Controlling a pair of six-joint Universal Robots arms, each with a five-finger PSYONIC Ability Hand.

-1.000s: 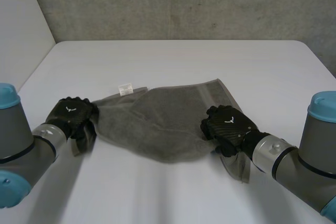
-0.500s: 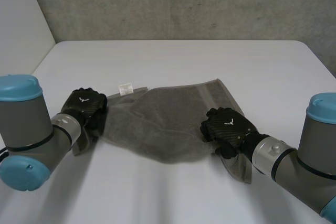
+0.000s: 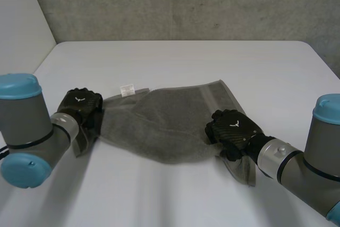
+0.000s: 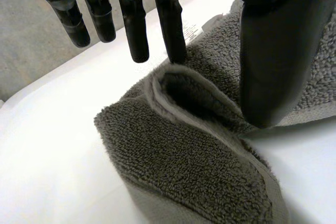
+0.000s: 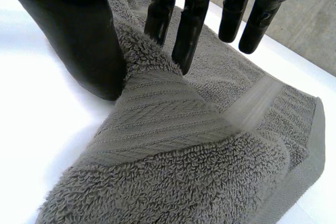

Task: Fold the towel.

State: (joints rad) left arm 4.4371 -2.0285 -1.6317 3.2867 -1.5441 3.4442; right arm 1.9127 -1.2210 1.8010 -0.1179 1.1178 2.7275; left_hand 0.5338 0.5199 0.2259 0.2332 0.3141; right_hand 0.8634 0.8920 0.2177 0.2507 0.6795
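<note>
Towel: the grey towel (image 3: 170,123) lies spread on the white table (image 3: 212,62) between the two hands, with its white label (image 3: 127,90) on the far edge nearer the left hand.
Left hand: the left hand (image 3: 81,111) is at the near corner on its side. It has not yet gripped the ridge of cloth between the thumb and one straight finger (image 4: 169,24), and the other fingers are straight and clear of the cloth.
Right hand: the right hand (image 3: 232,129) is at the opposite near corner, with a fold pinched between the thumb and two fingers (image 5: 190,30).
Change: over the last second the left hand has moved slightly inward toward the right hand as the left arm (image 3: 29,131) swung up. The right hand has barely shifted.
Meaning: only the right hand's corner looks secured and the fold is not yet made. Carrying the near edge away from the hands to the far edge seems the likely step once the left hand has gripped too.
Views: the head view gives the backs of the hands and the towel's whole lay. The wrist views give the right hand's pinch and the still open left hand.
</note>
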